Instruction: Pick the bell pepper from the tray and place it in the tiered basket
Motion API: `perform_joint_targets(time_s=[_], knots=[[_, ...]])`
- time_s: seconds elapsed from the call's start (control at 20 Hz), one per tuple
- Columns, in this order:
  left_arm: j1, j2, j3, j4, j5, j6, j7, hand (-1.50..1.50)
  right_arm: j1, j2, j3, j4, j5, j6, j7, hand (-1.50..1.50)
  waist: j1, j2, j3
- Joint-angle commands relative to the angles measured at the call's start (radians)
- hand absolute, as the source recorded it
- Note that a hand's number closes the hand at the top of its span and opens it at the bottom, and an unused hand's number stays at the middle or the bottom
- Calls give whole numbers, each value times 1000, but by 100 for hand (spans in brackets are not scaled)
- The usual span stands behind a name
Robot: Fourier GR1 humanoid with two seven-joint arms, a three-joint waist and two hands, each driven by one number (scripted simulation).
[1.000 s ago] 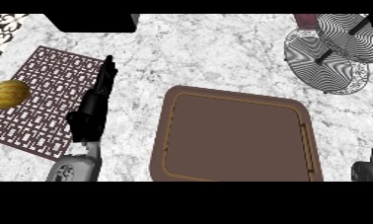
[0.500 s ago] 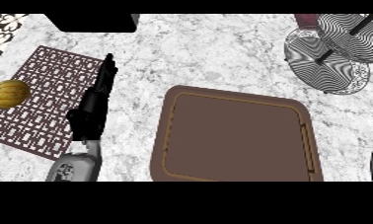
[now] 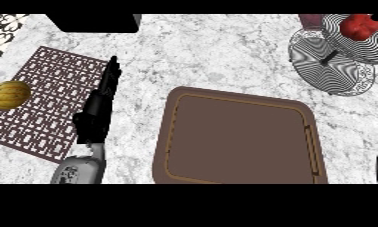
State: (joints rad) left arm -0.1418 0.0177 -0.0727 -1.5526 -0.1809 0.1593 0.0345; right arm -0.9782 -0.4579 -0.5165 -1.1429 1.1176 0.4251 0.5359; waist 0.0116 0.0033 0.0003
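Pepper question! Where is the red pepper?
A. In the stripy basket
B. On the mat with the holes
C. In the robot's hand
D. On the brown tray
A: the red pepper sits up in the stripy basket at the top right, and the brown tray has nothing on it.

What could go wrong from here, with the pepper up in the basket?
1. The bell pepper sits near the rim of the upper tier of the tiered basket, so it might roll off.
2. The right hand is out of view, so I cannot confirm that it has let go. Pulling back early could drag the pepper out.
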Motion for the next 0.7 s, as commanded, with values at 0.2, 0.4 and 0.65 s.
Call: perform_joint_targets(time_s=[0.2, 0.4, 0.65], knots=[[20, 5, -10, -63, -7, -2, 44, 0, -7, 1, -152, 8, -151, -165, -32, -150, -4, -5, 0], [20, -17, -38, -71, -27, 25, 62, 0, -16, -69, -232, -5, -175, -229, 23, -150, -9, -6, 0], [-10, 13, 12, -17, 3, 7, 17, 0, 36, -162, -366, -72, -271, -157, 100, -150, -30, -9, 0]])
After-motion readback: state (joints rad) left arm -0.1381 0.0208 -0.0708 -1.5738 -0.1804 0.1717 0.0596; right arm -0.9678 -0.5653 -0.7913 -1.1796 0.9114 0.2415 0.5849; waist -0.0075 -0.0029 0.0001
